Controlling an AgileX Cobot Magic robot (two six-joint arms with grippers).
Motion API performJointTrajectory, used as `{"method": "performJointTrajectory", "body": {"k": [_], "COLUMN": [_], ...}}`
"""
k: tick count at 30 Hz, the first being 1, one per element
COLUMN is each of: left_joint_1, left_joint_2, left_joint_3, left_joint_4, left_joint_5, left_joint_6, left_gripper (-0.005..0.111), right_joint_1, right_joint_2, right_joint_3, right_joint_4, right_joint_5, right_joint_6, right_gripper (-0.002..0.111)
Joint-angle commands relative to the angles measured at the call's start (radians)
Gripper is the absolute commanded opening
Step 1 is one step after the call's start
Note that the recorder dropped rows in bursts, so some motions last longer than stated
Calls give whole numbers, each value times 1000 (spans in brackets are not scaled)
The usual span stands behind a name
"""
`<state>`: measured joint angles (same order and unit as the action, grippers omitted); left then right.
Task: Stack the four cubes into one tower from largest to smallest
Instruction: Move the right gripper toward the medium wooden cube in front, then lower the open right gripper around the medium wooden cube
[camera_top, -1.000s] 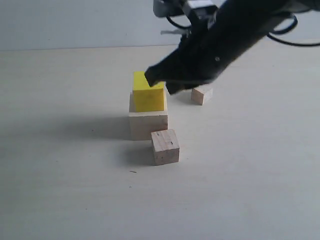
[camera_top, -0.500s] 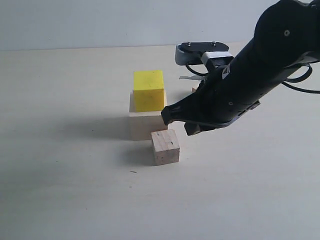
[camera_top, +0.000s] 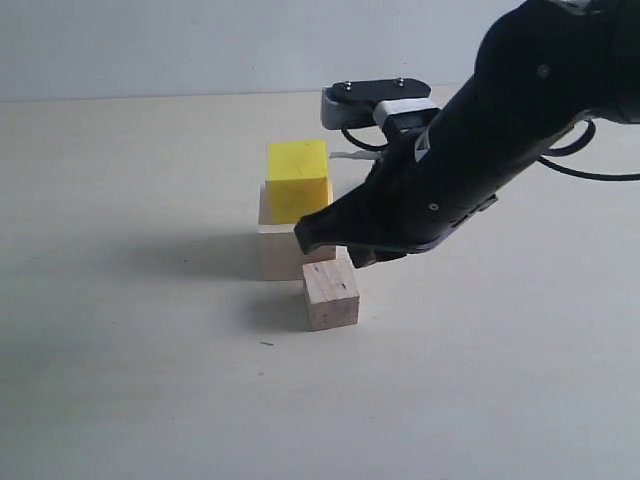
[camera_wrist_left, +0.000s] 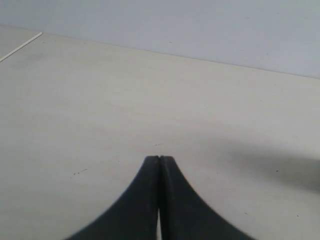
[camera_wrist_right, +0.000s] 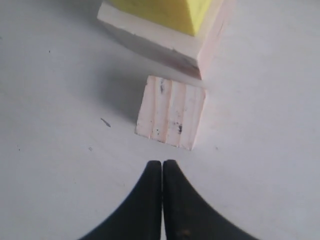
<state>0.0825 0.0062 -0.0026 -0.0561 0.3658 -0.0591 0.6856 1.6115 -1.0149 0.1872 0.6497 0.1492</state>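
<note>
The yellow cube (camera_top: 297, 180) rests on the large pale wood cube (camera_top: 283, 252). In front of them on the table lies the speckled wood cube (camera_top: 330, 293). My right gripper (camera_top: 312, 238) hangs shut and empty just above and behind that cube. In the right wrist view the speckled cube (camera_wrist_right: 171, 112) lies just beyond the shut fingertips (camera_wrist_right: 162, 164), with the large cube (camera_wrist_right: 165, 42) and the yellow cube (camera_wrist_right: 165, 11) further off. The tiny cube is hidden behind the right arm. My left gripper (camera_wrist_left: 159, 159) is shut over bare table, out of the exterior view.
The right arm's black body (camera_top: 500, 130) spans the right side above the table (camera_top: 130, 380). A pale wall runs along the back edge of the table.
My right gripper has come down from the yellow cube's top to just over the speckled cube, then shifted left. The yellow cube stays on the large cube. The tiny cube is now hidden.
</note>
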Motion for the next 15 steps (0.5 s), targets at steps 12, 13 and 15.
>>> {"method": "performJointTrajectory", "body": {"k": [12, 13, 15], "left_joint_1": [-7, -7, -7], "left_joint_2": [-6, -6, -6], "left_joint_3": [3, 3, 3], "left_joint_4": [1, 1, 1], "left_joint_5": [-6, -6, -6], "left_joint_6": [0, 0, 0], "left_gripper": [0, 0, 0], "right_joint_1": [100, 105, 105], "right_joint_2": [134, 134, 134], "right_joint_3": [-70, -70, -70], "right_joint_4": [-160, -160, -165], "right_joint_5": [58, 30, -17], "right_joint_6": [139, 139, 139], "right_gripper": [60, 69, 77]}}
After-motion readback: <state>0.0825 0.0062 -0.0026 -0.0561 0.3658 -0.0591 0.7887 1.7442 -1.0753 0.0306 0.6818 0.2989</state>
